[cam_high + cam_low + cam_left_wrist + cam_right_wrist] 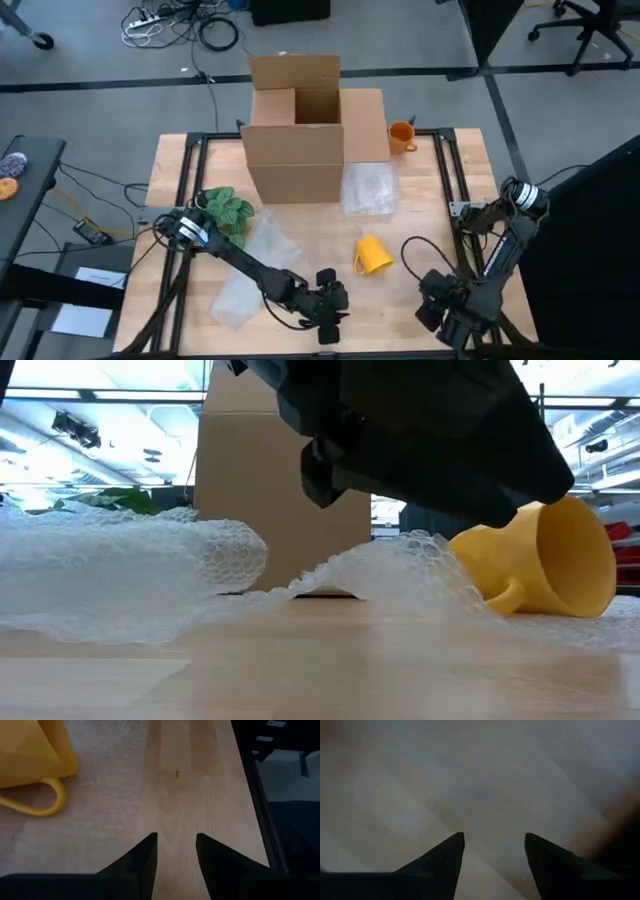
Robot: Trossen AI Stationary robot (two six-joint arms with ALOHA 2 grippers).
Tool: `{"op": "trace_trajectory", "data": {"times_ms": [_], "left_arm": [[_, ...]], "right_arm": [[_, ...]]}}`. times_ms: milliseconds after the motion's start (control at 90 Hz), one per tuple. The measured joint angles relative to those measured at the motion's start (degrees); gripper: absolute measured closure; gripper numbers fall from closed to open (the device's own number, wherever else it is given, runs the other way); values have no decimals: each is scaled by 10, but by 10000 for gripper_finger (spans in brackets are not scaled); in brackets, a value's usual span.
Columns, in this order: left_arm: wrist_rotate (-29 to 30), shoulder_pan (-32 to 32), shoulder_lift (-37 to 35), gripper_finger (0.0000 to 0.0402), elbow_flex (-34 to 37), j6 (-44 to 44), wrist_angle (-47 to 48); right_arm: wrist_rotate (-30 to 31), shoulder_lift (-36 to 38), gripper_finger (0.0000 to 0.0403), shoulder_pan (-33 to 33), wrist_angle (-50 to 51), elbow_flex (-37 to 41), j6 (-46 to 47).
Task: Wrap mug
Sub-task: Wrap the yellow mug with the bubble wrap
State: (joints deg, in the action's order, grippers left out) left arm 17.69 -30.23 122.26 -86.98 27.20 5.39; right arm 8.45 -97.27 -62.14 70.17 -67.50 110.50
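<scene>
A yellow mug [372, 255] lies on its side on the table's near middle, its handle [37, 802] low against a thin sheet of bubble wrap [400, 575]. My left gripper [330, 300] hovers open just near-left of the mug, nothing between its fingers [176, 840]. My right gripper [445, 310] stands open near the table's front right corner, over a blurred pale surface [495, 840]. Crumpled bubble wrap [255, 270] lies on the left half of the table, and another sheet [368, 188] lies in front of the box.
An open cardboard box [295, 125] stands at the far middle, with an orange mug [401, 135] at its right. A green leafy thing [225, 207] lies at the left. The low view shows rolled bubble wrap [130, 565] at the left.
</scene>
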Motion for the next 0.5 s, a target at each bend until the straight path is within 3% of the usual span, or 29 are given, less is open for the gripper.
{"op": "trace_trajectory", "data": {"times_ms": [100, 500], "left_arm": [[0, 1, 0, 280, 0, -2, 0], [-22, 5, 0, 280, 0, -120, -49]], "right_arm": [[-39, -8, 223, -5, 28, 0, 17], [-86, -73, 227, -10, 11, 47, 22]]}}
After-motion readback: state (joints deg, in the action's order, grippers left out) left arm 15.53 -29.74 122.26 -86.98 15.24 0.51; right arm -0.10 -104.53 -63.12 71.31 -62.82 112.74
